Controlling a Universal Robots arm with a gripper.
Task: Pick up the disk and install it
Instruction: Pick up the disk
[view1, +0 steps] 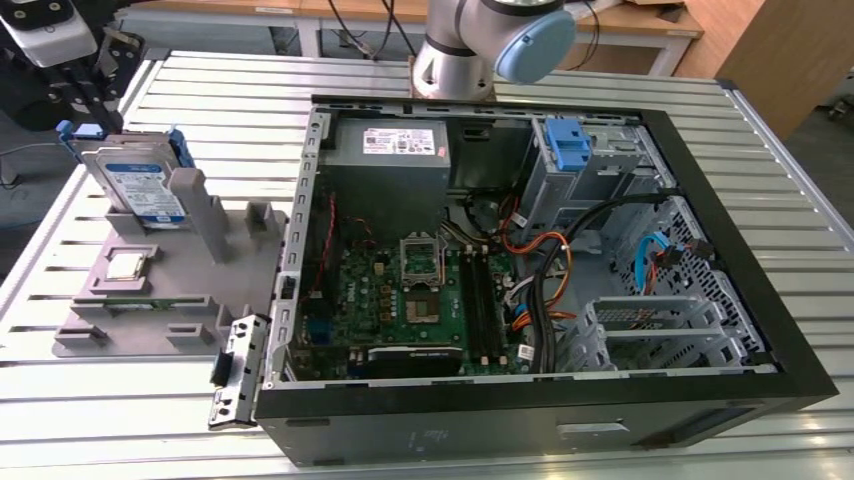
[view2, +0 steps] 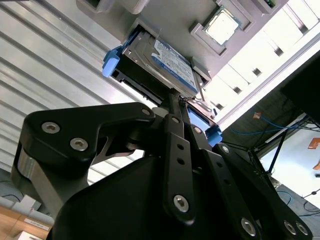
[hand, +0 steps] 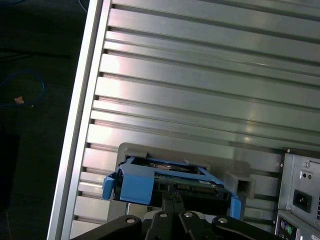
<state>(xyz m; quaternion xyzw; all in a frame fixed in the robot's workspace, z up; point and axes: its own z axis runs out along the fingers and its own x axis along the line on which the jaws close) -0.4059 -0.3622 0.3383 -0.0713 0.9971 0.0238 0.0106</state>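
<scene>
**Work scene with one arm, one disk and one open computer case.** One ribbed metal table (view1: 134, 410) carried one grey fixture (view1: 247, 262) and one black computer case (view1: 534, 395) lying with its side open. In the exterior view the fixture sat at 9 o'clock from the case. One disk (view1: 134, 182), framed by its blue bracket, stood on edge in a slot at the fixture's 12 o'clock end. It leaned slightly, with its label facing 6 o'clock. One square processor chip (view1: 127, 265) lay flat on the fixture at 6 o'clock from the disk, apart from it. One claw (hand: 172, 196) hung at the disk's upper edge, at 11 o'clock from the disk in the exterior view. In both wrist views its two fingers were drawn together, with the tips just at the connector edge. Whether they touched the disk could not be told. Inside the case, one grey power supply (view1: 387, 148) lay at 10 o'clock and one blue bay bracket (view1: 567, 148) at 1 o'clock. The arm's base (view1: 474, 45) stood at 12 o'clock beyond the case.
</scene>
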